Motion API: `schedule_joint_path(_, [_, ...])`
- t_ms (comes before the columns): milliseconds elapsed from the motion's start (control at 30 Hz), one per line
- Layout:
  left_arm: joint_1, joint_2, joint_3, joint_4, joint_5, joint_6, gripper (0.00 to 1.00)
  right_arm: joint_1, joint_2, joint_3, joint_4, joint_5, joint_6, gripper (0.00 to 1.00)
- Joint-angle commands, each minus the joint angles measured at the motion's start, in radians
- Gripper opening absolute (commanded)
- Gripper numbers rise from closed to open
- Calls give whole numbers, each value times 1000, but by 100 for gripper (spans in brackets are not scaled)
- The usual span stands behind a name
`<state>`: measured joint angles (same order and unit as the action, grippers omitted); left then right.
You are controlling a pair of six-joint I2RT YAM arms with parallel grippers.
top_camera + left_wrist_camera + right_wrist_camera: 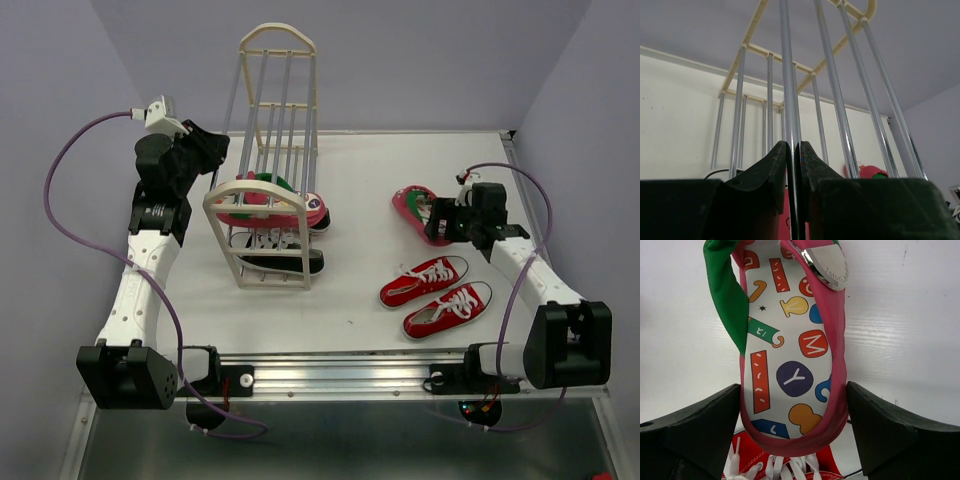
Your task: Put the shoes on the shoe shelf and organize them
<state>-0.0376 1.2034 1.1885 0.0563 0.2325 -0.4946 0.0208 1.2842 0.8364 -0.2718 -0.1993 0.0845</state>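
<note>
The shoe shelf (258, 205) stands left of centre, with cream arched ends and silver rods. One pink flip-flop (270, 198) with a green strap lies on an upper tier. The black sneakers (285, 255) sit on a tier below it. My left gripper (212, 150) is at the shelf's left side and is shut on a silver rod (787, 75); in the left wrist view (793, 150) its jaws pinch the rod. My right gripper (437, 220) is open around the heel of the other flip-flop (790, 340), also seen from above (410, 205). The red sneakers (435, 295) lie side by side on the table.
A red sneaker with white laces (790, 467) shows just under the other flip-flop's heel. The table's metal front rail (340, 375) runs between the arm bases. Purple cables loop beside both arms. Lilac walls close in the back and sides.
</note>
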Motion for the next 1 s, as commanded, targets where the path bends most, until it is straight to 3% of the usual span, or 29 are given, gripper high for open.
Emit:
schedule_joint_path(0, [-2, 45, -24, -47, -25, 88, 15, 54, -2, 30, -10, 78, -22, 90])
schedule_joint_path(200, [-2, 39, -27, -50, -30, 90, 15, 87, 27, 50, -37, 136, -55, 97])
schedule_joint_path(400, [-2, 39, -23, -50, -28, 90, 15, 96, 41, 53, 28, 250, -42, 96])
schedule_joint_path(767, [-2, 35, -24, -52, -24, 96, 15, 96, 228, 116, 209, 314, -12, 81])
schedule_joint_path(967, [-2, 36, -23, -53, -30, 100, 15, 96, 290, 87, 342, 310, 14, 53])
